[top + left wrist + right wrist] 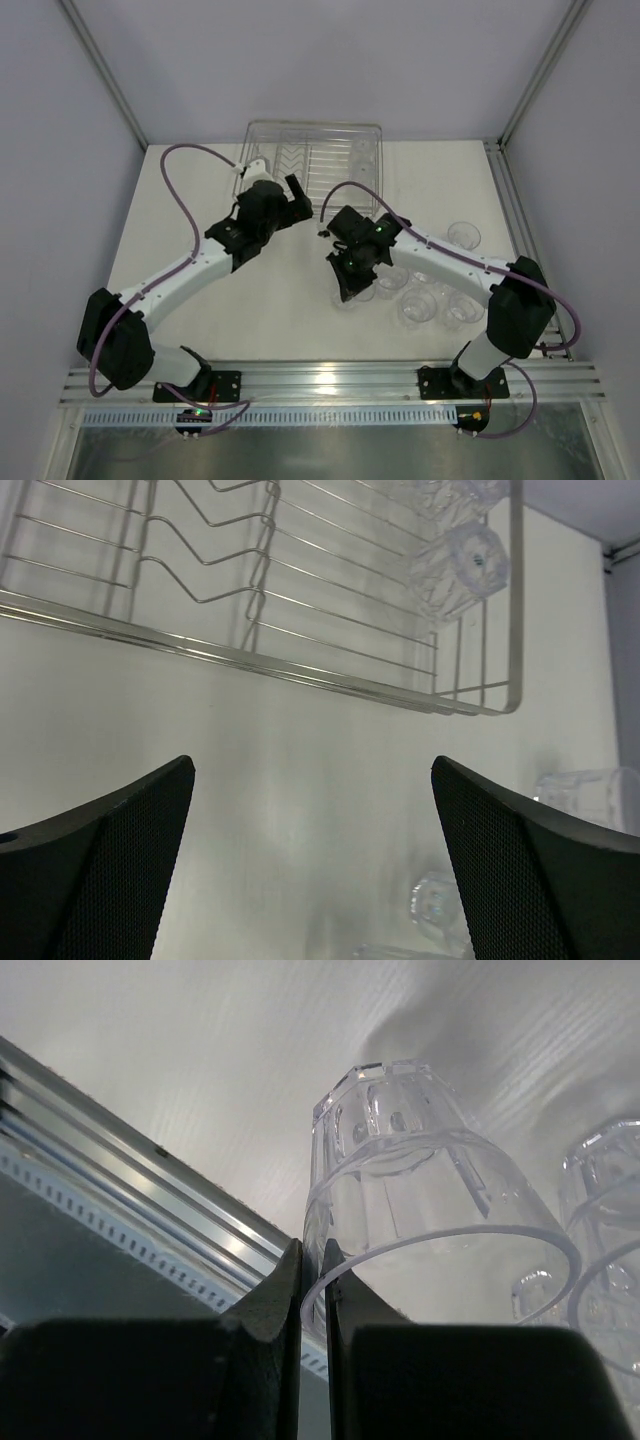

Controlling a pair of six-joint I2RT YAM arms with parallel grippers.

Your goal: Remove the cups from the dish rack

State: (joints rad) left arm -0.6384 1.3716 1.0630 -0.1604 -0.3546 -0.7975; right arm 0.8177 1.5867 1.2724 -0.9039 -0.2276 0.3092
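Observation:
The wire dish rack [300, 150] stands at the back middle of the table, with clear cups [362, 158] lying in its right end. My left gripper [293, 193] is open and empty just in front of the rack. In the left wrist view the left gripper [312, 790] is above bare table, with the rack's near rim [300, 672] ahead and a cup [462, 565] inside at right. My right gripper [346, 287] is shut on the wall of a clear cup [420, 1180], one finger inside the rim and one outside, low over the table beside the unloaded cups.
Several clear cups [425, 300] stand grouped on the table at the right, one [463, 235] farther back. Two of them show in the left wrist view [590, 795]. A neighbouring cup [610, 1220] is close to the held one. An aluminium rail [330, 380] runs along the near edge.

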